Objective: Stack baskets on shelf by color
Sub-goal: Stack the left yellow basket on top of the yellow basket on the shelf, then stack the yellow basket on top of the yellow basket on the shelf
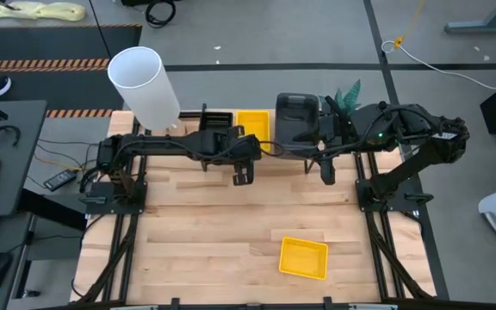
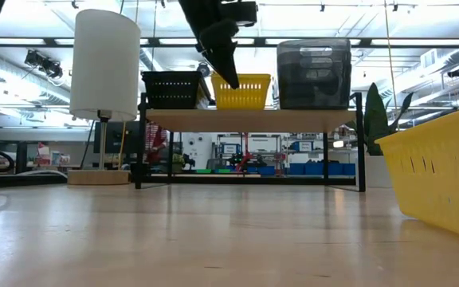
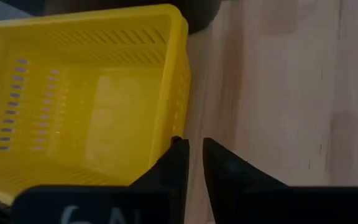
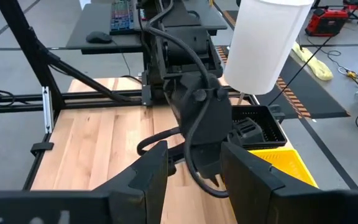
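Left arm reaches from its base at the table's left edge across toward the middle of the far side, wrist bent down, with the left gripper (image 1: 243, 175) pointing at the tabletop; its two dark fingers (image 3: 173, 163) stand close together with only a narrow gap between them and nothing in it. Right arm extends from the right side, elbow raised, forearm running leftward; the right gripper (image 1: 326, 172) hangs near the middle of the far side, its fingers (image 4: 151, 171) spread apart and empty
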Controlling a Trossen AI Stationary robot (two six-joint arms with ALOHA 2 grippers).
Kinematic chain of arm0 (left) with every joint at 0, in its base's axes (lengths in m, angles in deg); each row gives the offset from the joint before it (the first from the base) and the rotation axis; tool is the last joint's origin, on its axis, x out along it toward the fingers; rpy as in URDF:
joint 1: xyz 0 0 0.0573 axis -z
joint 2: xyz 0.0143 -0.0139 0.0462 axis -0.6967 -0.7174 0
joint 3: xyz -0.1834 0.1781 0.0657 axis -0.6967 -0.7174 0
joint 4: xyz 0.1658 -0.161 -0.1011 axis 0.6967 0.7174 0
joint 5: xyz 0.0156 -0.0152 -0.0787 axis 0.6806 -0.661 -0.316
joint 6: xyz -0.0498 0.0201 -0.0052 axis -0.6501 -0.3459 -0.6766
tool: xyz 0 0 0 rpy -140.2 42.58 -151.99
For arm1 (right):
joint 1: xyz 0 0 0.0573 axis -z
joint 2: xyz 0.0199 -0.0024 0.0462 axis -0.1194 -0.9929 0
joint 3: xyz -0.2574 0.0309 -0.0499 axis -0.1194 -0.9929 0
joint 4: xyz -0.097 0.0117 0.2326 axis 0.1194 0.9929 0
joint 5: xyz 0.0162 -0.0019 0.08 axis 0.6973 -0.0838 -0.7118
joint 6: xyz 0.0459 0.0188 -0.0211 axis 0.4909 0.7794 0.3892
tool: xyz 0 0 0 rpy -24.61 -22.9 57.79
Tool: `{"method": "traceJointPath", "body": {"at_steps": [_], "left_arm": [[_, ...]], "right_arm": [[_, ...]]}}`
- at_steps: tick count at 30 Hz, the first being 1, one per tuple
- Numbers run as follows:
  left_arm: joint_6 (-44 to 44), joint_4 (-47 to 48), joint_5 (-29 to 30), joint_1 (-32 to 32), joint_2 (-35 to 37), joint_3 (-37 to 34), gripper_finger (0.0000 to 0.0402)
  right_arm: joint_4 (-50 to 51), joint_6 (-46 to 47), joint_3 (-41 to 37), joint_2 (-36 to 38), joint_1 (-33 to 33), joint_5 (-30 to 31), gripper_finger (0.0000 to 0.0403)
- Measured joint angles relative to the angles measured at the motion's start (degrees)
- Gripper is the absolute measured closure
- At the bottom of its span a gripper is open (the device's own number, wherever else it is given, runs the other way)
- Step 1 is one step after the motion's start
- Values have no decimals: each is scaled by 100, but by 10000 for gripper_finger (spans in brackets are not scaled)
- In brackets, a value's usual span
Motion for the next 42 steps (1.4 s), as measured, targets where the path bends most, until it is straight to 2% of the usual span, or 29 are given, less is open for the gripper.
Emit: {"method": "traceJointPath", "body": {"at_steps": [3,9,17,21,24,27,30,32,34,37,42], "left_arm": [[-2,-55,-377,3,10,0,346],[-230,-446,-1557,378,65,0,357],[-1769,-1522,-1631,1202,-111,6,342],[-2530,-1682,-1916,1505,-229,1,340],[-2915,-1459,-2110,1618,-229,-4,350],[-3216,-917,-1804,1817,-56,-11,371],[-3347,-436,-779,2242,236,-5,394],[-3346,-282,-107,2547,412,-5,395],[-3354,-16,325,2761,598,-7,390],[-3538,258,629,2811,861,3,390],[-3688,559,793,2700,1278,-4,396]], "right_arm": [[6,12,0,0,-2,-7,250],[142,98,0,2,-14,-44,250],[464,302,0,151,-273,-169,250],[657,488,0,141,-370,-575,250],[1007,685,-19,9,-536,-877,250],[1070,766,-301,-48,-753,-965,250],[1045,873,-606,-49,-952,-966,250],[939,893,-807,-46,-1030,-1057,250],[835,864,-1013,-36,-1088,-1246,250],[563,686,-1463,-43,-1095,-1569,250],[225,563,-2071,-321,-1088,-2289,250]]}}
